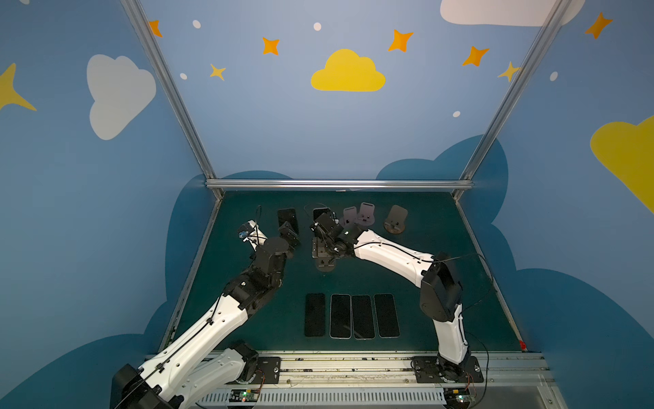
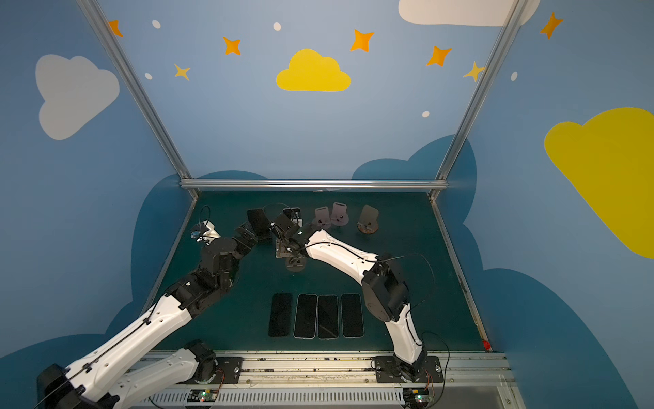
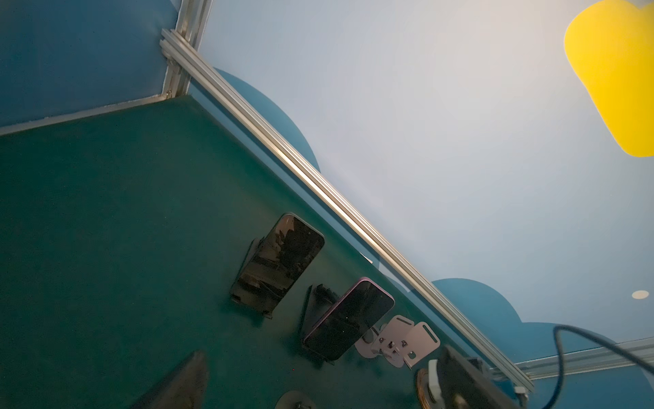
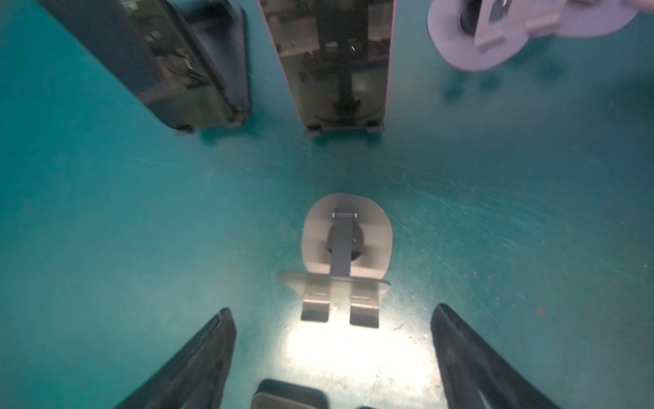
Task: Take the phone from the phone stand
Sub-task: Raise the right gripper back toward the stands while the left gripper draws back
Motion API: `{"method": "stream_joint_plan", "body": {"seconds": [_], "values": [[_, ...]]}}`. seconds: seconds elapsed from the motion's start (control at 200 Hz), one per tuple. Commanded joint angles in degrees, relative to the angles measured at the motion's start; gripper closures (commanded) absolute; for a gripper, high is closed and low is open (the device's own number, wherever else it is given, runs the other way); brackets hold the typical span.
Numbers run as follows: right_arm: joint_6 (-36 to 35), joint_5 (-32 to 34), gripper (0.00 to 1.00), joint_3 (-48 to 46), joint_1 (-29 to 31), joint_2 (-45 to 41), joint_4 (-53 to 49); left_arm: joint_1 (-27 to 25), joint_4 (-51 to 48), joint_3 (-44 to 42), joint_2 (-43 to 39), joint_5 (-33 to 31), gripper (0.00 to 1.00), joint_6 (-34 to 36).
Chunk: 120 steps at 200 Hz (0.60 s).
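Two phones lean on black phone stands at the back of the green mat: a black phone (image 1: 287,219) (image 3: 279,262) (image 4: 170,63) and a purple-edged phone (image 1: 319,212) (image 3: 348,318) (image 4: 332,63). My left gripper (image 1: 289,234) (image 3: 325,389) hovers open just in front of the black phone, touching nothing. My right gripper (image 1: 318,230) (image 4: 336,361) hangs open above an empty grey stand (image 1: 322,256) (image 4: 345,255), in front of the purple-edged phone. Its dark fingers (image 4: 198,361) are spread wide with lit mat and a dark rounded object between them.
Several phones (image 1: 340,316) lie flat in a row near the front edge. Two empty lilac stands (image 1: 358,216) (image 3: 400,336) and a brown stand (image 1: 395,220) stand at the back right. A dark rounded object (image 4: 288,395) that I cannot identify shows between the right fingers. Aluminium rails frame the mat.
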Motion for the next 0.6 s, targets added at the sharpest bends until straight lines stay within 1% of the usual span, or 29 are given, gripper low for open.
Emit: {"method": "stream_joint_plan", "body": {"seconds": [0.0, 0.145, 0.22, 0.275, 0.471, 0.596], "values": [[2.1, 1.6, 0.13, 1.4, 0.1, 1.1, -2.4, 1.4, -1.0, 0.0, 0.6, 3.4, 0.0, -2.3], [3.7, 1.9, 0.13, 1.5, 0.1, 3.4, -1.1, 3.6, -1.7, 0.1, 1.2, 6.9, 0.0, -5.3], [3.8, 2.0, 0.15, 1.8, 0.0, 4.8, 0.7, 4.5, -1.7, 0.1, 1.4, 8.0, 0.0, -5.8], [3.8, 3.2, 0.16, 2.1, 0.0, 5.9, 1.6, 5.1, -1.6, 0.1, 1.5, 9.0, 0.0, -6.2], [4.1, 5.5, 0.25, 2.9, 0.0, 7.9, 2.1, 6.0, -1.2, 0.1, 1.6, 10.4, 0.0, -6.6], [2.5, 6.1, 0.36, 2.8, 0.0, 7.6, 1.7, 6.5, -0.8, 0.0, 1.9, 12.3, 0.0, -6.9]]}}
